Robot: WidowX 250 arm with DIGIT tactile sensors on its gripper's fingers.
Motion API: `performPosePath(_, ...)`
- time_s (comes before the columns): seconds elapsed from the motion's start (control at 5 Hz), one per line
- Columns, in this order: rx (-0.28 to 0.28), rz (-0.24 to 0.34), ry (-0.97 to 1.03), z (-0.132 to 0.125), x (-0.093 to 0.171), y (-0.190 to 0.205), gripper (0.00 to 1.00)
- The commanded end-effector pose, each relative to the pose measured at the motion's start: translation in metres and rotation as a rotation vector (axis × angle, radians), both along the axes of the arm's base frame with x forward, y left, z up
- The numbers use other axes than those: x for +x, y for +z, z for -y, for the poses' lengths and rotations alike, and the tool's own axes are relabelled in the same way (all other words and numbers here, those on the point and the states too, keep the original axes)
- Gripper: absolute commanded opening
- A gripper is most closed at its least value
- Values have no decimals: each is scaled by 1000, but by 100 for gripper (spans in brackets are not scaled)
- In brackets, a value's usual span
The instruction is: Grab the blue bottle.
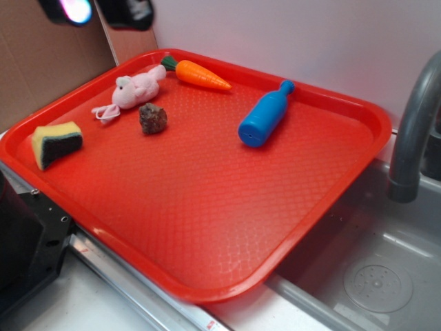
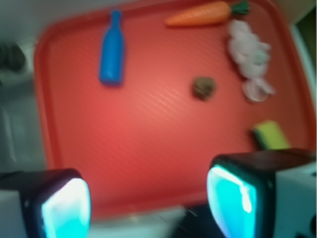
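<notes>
The bottle [image 1: 265, 114] lies on its side in the tray [image 1: 207, 227], near the far rim, its cap toward that rim and its base toward the tray's middle. The gripper [image 2: 148, 203] hovers above the near edge, well apart from it, jaws spread wide and empty. A carrot [image 1: 200, 74] lies to the bottle's left.

The tray [image 1: 207, 227] is bright red with a fine diamond-textured pattern; on it lie a bright blue bottle [image 1: 264, 116], an orange carrot [image 1: 202, 75] with a dark green top and a pale pink plush animal [image 1: 136, 91]. The sponge [image 1: 55, 143] is yellow with a dark layer, the small lump [image 1: 152, 118] mottled brown, and the gripper's [image 2: 148, 203] pads [image 2: 67, 208] glow cyan in black frames
</notes>
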State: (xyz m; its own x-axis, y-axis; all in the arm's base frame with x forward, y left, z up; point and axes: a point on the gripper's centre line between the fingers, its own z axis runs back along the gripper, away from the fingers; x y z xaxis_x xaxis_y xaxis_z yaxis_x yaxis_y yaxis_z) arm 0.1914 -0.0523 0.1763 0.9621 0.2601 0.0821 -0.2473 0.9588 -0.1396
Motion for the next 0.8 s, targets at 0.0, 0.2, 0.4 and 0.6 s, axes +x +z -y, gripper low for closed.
performPosePath(0.0,-13,20,129,1,35,-18,100)
performPosePath(0.2,-13,20,129,1,35,-18,100)
performPosePath(0.4,-13,20,129,1,35,-18,100)
performPosePath(0.6,38,51,192,6,48,-42,100)
